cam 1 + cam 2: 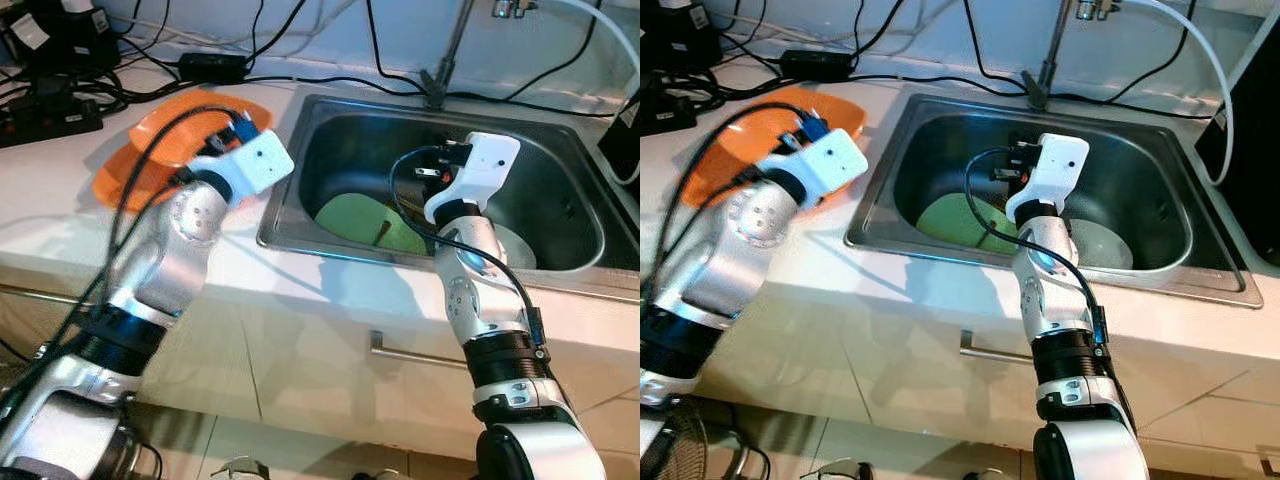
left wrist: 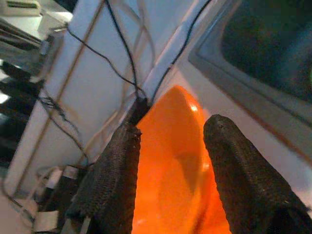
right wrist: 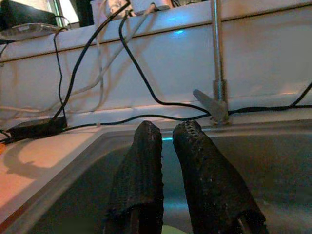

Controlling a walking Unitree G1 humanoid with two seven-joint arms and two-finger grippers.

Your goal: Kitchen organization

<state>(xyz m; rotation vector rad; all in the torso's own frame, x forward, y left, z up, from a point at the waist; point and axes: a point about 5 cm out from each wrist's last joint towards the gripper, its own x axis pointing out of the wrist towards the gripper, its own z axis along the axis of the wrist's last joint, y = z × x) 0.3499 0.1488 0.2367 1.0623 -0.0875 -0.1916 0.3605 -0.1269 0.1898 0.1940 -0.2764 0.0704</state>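
The left tool [image 2: 168, 141] hangs over the orange plates [image 1: 165, 140] on the table [image 1: 60, 215], just left of the sink [image 1: 560, 160], its fingers spread and empty. The right tool [image 3: 167, 134] sits inside the sink above a green plate [image 1: 355, 220], fingers nearly together, holding nothing.

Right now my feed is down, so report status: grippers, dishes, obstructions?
Left gripper open over orange plates. Right gripper empty, nearly shut, over sink. Green plate in basin. Cables along sink's back.
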